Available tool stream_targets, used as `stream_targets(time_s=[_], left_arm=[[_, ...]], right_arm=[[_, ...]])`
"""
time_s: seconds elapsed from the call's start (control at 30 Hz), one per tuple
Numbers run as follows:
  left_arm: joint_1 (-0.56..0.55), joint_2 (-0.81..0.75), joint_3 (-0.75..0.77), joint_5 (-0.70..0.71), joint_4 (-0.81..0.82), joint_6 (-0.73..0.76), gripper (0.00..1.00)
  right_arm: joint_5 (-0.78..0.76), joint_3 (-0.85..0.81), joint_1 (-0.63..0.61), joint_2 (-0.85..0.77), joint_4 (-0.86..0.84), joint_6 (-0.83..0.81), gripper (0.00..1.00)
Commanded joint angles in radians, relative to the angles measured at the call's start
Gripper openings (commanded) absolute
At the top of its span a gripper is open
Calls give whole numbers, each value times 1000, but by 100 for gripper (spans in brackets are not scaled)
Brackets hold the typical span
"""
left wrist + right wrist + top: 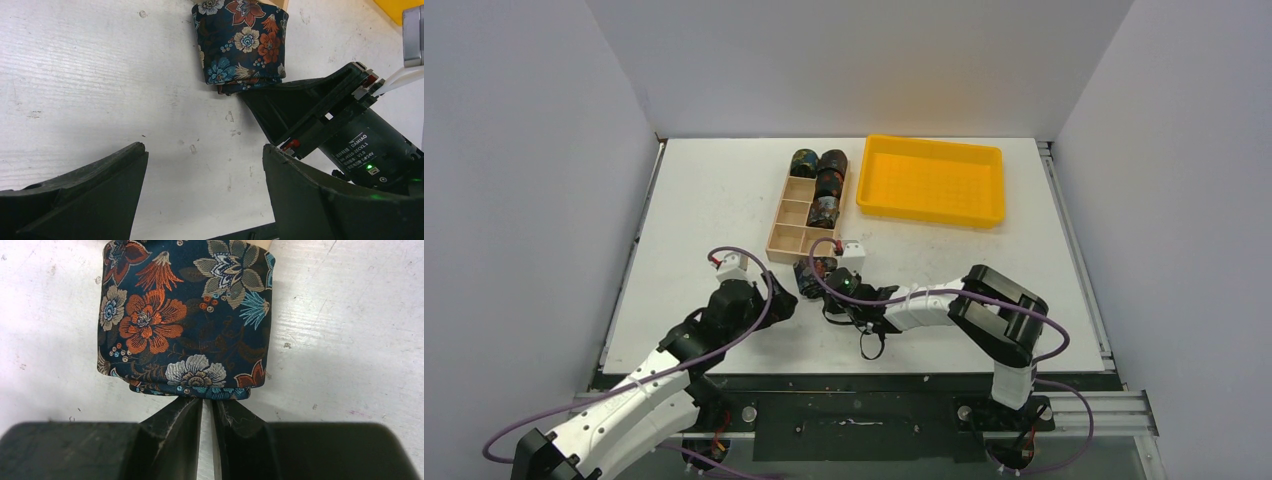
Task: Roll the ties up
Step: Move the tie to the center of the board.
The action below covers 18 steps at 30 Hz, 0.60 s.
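A rolled tie (185, 325) sits on the desk (724, 200) just short of the wooden compartment box (792, 225), its edge touched by the right tool (207, 407), likely to stop unwinding; the left tool (205, 150) gapes empty.

Overhead rear view, wrist cameras close (sharing one tie (185, 320))

Bare desk (200, 165) lies open between the wide-spread left jaws; ahead sits the rolled tie (242, 45), and ahead-right the right arm's wrist (360, 145) blocks the way. The tie touches the right jaws' tips, with free desk on both sides
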<state>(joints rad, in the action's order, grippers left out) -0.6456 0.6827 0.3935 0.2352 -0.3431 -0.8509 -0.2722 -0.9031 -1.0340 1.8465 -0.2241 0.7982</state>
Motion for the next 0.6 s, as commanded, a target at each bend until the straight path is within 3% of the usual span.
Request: stream_targets(time_s=[0.0, 0.3, 0.57], left_arm=[[10, -31, 34, 4, -6, 18, 83], [14, -91, 52, -13, -42, 16, 83], [14, -105, 49, -15, -61, 4, 83]], right_arm=[[6, -9, -27, -6, 57, -17, 16], [47, 7, -107, -41, 107, -52, 18], [-7, -123, -40, 71, 174, -4, 14]])
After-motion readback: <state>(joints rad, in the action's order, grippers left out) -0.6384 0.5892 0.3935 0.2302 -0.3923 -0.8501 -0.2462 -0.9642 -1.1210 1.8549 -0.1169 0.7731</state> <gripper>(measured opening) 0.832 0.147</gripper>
